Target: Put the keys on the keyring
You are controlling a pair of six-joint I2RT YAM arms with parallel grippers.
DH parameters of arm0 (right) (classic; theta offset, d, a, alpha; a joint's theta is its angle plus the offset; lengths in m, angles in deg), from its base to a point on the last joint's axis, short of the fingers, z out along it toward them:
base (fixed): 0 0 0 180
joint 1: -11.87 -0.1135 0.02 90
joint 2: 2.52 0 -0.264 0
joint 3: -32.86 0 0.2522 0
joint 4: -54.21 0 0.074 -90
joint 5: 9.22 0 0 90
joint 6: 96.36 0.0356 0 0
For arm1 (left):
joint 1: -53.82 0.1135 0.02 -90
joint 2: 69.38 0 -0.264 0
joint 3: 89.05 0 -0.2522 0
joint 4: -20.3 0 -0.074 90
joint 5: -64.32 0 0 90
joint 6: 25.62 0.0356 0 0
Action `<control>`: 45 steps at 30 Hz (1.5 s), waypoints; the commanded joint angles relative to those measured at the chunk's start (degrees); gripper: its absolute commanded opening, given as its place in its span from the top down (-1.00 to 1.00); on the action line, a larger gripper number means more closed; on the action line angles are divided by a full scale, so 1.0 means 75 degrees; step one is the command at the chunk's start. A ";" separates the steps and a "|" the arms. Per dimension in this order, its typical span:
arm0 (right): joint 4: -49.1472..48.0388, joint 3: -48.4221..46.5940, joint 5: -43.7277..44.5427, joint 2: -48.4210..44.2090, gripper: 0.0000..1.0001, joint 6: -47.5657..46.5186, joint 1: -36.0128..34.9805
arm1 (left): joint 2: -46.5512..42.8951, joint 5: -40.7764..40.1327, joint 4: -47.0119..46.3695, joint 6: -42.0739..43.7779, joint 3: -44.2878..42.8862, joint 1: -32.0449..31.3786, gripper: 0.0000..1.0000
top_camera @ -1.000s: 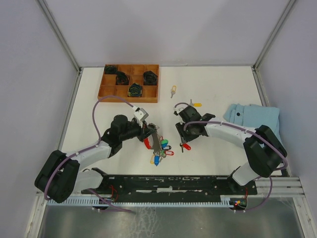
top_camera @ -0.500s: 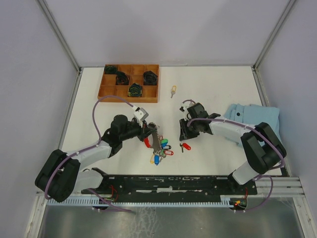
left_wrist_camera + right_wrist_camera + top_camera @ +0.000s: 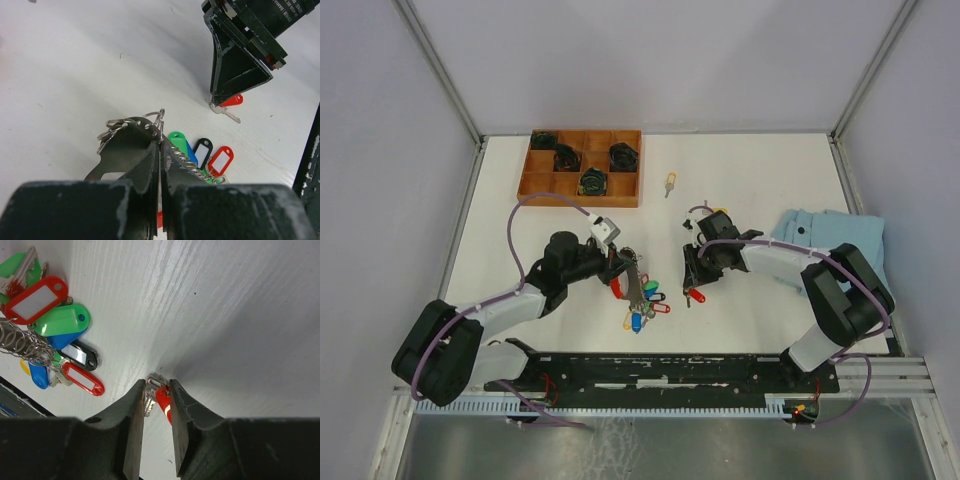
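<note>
Pickup step: my right gripper (image 3: 157,390) straddles the red key (image 3: 164,404) on the surface (image 3: 225,315), three o'clock from the keyring (image 3: 131,131), which my left gripper (image 3: 160,140) clamps. I can't tell if the right grips yet. Next: pinch, lift, thread.

One printed marking was found: white lettering (image 3: 280,12) on the black housing (image 3: 260,35) above the right claw (image 3: 215,99), noted in the left wrist view. It stands upside down, is cut off by the frame edge, and is too small to be read with certainty. The white paper inserts in the red tag (image 3: 36,299) and the black tag (image 3: 80,356) of the keyring (image 3: 20,342) are seen blank. No other text could be made out.
</note>
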 commanded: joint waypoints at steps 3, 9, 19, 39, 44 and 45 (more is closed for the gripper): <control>0.0075 0.0077 -0.0242 -0.0150 0.36 -0.0044 0.0034 | 0.0044 0.0112 -0.0496 0.0028 -0.0141 -0.0020 0.95; 0.0041 0.0087 -0.0257 -0.0116 0.43 -0.0042 0.0031 | 0.0101 0.0127 -0.0496 0.0025 -0.0157 -0.0023 0.95; -0.0056 0.0135 -0.0099 -0.0035 0.68 0.0015 0.0033 | 0.0188 0.0139 -0.0473 0.0029 -0.0185 -0.0027 0.95; 0.0321 -0.0083 -0.0063 -0.2564 0.99 -0.1841 0.0033 | 0.0675 0.1360 -0.1550 0.0780 -0.0041 -0.0061 0.95; -0.0049 0.0155 -0.0558 -0.3213 0.99 -0.2144 0.0033 | 0.0412 0.1369 -0.1737 0.1489 0.0189 -0.0214 0.95; -0.0045 0.0173 -0.0592 -0.3286 0.99 -0.2149 0.0028 | 0.0364 0.1369 -0.1750 0.1650 0.0225 -0.0245 0.95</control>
